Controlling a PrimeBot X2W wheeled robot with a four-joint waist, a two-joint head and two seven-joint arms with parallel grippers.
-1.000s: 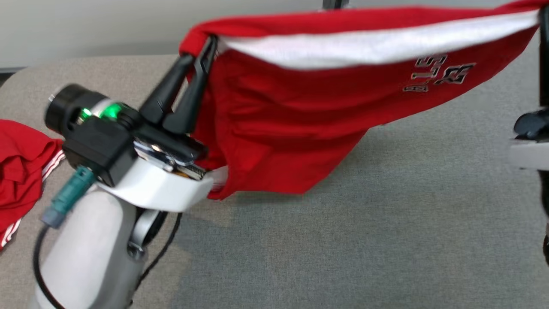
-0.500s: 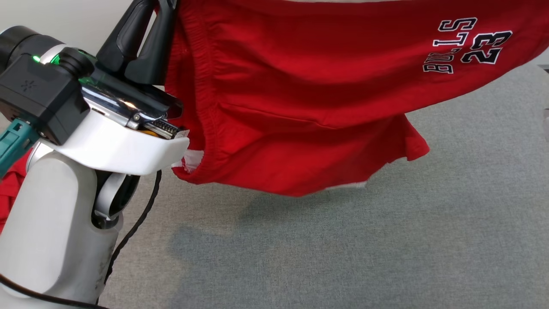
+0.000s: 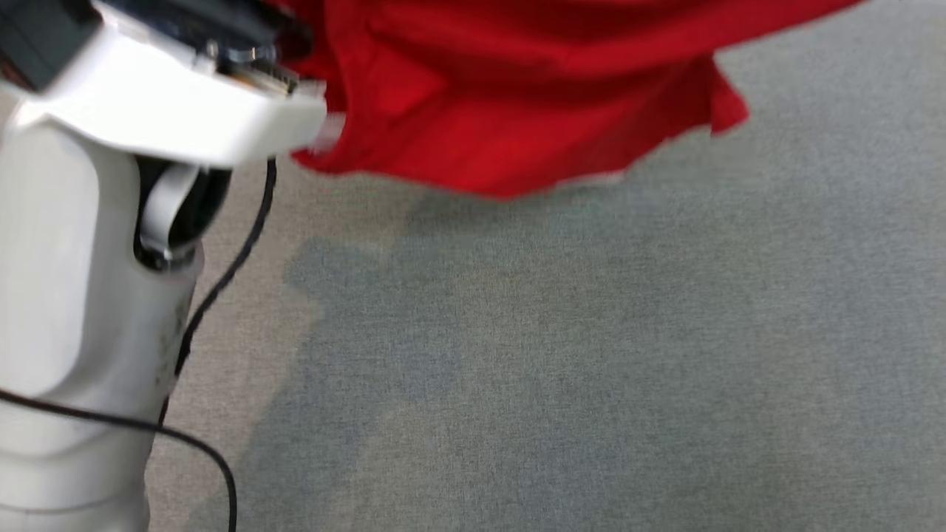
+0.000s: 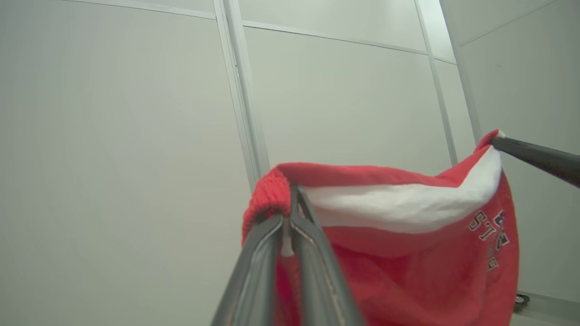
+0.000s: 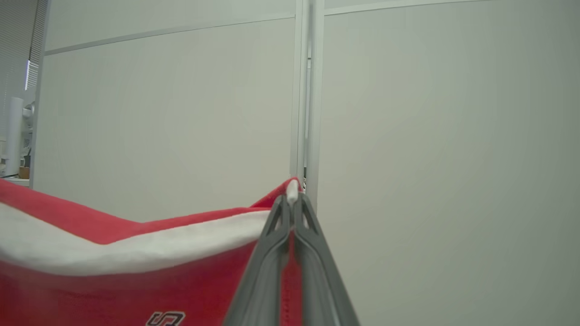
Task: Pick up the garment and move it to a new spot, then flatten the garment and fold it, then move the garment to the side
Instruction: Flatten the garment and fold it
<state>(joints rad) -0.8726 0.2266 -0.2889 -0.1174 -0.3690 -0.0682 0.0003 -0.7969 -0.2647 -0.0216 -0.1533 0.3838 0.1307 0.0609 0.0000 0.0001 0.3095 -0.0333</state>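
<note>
The garment [image 3: 517,89] is a pair of red shorts with a white band and black-and-white lettering, hanging in the air above the grey table, its lower hem near the head view's top. My left gripper [image 4: 290,199] is shut on one red corner of the garment [image 4: 398,253]. The other corner of the garment [image 5: 136,276] is pinched in my right gripper [image 5: 292,199], which is shut, its dark fingers [image 4: 539,156] also reaching in from the right of the left wrist view. The cloth stretches between both grippers. My left forearm [image 3: 89,244] fills the head view's left.
The grey fabric table top [image 3: 591,355] spreads below the hanging cloth. A black cable [image 3: 214,295] runs down beside my left arm. Pale wall panels [image 4: 136,136] with vertical seams stand behind the garment.
Both grippers have lifted the garment higher, out past the head view's top edge; the lettering and the left fingers have left that view. The red cloth at the far left is gone from it too.
</note>
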